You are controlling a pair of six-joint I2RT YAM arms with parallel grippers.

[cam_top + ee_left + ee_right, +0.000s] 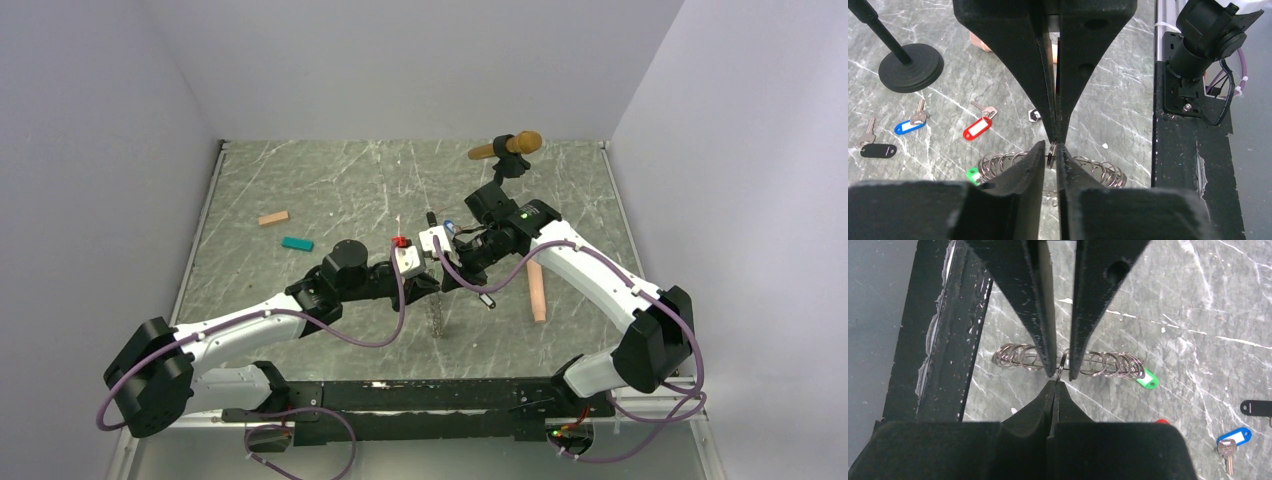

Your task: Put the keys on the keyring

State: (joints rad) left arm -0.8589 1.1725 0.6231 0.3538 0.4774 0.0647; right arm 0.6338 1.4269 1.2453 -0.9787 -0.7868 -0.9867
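Note:
The keyring (437, 318), a ring strung with many small wire loops, stands on edge at mid-table; the wrist views show it as a row of loops (1000, 162) (1108, 364). A green-tagged key (973, 175) (1147, 380) hangs on it. My right gripper (1055, 383) (447, 275) is shut on one small loop. My left gripper (1051, 147) (437, 282) faces it tip to tip, jaws narrowly apart either side of the same loop. Red-tagged (977, 128), blue-tagged (910, 125) and black-tagged (878, 150) keys lie loose on the table.
A gold microphone (515, 145) on a black stand with a round base (910, 67) stands behind the grippers. A tan block (273, 218) and teal block (297, 244) lie left, a long tan stick (537, 290) right. The black frame rail (1178, 165) runs along the near edge.

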